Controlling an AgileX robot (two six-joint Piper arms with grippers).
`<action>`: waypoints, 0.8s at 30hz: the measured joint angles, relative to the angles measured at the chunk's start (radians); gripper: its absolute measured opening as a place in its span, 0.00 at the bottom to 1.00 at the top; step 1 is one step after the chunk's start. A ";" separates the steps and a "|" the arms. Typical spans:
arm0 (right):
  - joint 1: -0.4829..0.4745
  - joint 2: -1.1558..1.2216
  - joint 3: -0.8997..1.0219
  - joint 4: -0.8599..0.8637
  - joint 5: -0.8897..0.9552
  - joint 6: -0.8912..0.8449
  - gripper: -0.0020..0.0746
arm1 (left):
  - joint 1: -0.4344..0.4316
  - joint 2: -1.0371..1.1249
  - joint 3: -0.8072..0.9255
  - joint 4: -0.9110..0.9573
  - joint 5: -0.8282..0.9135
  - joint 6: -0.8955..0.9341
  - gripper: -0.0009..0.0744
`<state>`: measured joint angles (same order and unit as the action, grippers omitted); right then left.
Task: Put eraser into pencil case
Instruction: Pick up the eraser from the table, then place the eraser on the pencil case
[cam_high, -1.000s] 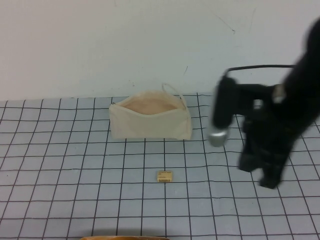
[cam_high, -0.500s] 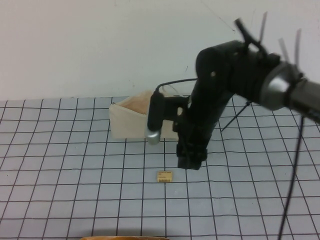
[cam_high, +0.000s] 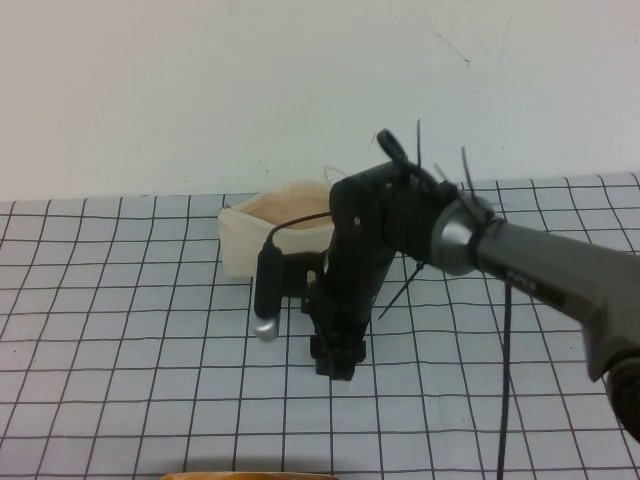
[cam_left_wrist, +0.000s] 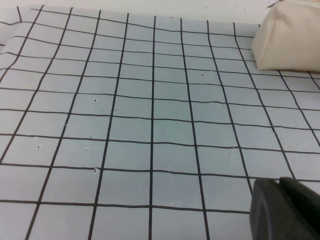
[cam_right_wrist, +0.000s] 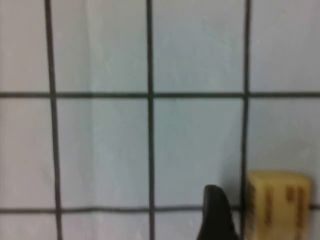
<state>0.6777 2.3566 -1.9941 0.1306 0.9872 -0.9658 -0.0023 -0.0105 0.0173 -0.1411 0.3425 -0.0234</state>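
Note:
The pencil case (cam_high: 250, 240), a cream fabric pouch with its mouth open upward, stands at the back of the grid mat; it also shows in the left wrist view (cam_left_wrist: 292, 37). My right arm reaches across in front of it. My right gripper (cam_high: 335, 362) points down at the mat and hides the eraser in the high view. In the right wrist view the tan eraser (cam_right_wrist: 277, 207) lies on the mat right beside one dark fingertip (cam_right_wrist: 215, 212); the other finger is out of frame, so the jaws stand wide. My left gripper (cam_left_wrist: 286, 202) is shut, empty and high over the mat.
A white wall (cam_high: 200, 90) rises behind the grid mat (cam_high: 120, 330). A black cable (cam_high: 508, 350) hangs from the right arm. A thin tan edge (cam_high: 250, 474) shows at the front of the high view.
My right arm has swung from the right side of the table to the left and come down over the eraser, which it now hides in the high view.

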 joint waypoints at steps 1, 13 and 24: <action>0.004 0.008 0.000 0.000 -0.009 -0.003 0.58 | 0.000 0.000 0.000 0.000 0.000 0.000 0.01; 0.010 0.032 -0.064 -0.010 0.068 0.018 0.29 | 0.000 0.000 0.000 -0.001 0.000 0.000 0.01; 0.008 0.005 -0.420 -0.053 0.057 0.166 0.29 | 0.000 0.000 0.000 -0.003 0.000 0.000 0.01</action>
<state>0.6855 2.3615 -2.4144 0.0775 1.0441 -0.7994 -0.0023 -0.0105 0.0173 -0.1439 0.3425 -0.0234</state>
